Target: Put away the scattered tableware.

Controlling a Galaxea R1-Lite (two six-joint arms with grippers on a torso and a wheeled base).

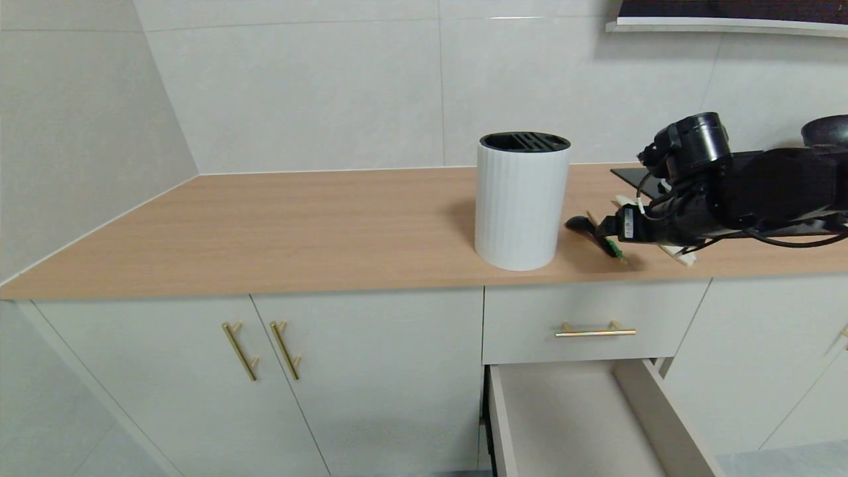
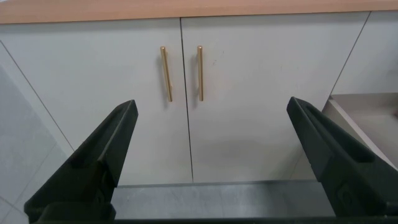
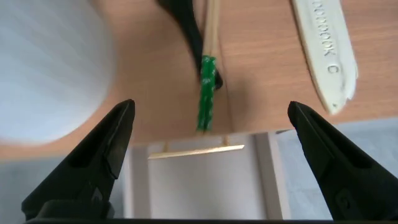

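A white ribbed utensil holder with a black slotted top stands on the wooden counter. Just right of it lie a black spoon, a pair of chopsticks with green ends and a white plastic utensil. My right gripper hovers open directly over them. In the right wrist view the green chopstick tip and black spoon handle lie between the spread fingers, untouched; the white utensil lies off to the right. My left gripper is open, low before the cabinet doors.
A drawer stands pulled open below the counter, under a shut drawer with a gold handle. Two cabinet doors with gold handles are at the left. A black tray sits behind the right arm. Tiled wall at the back.
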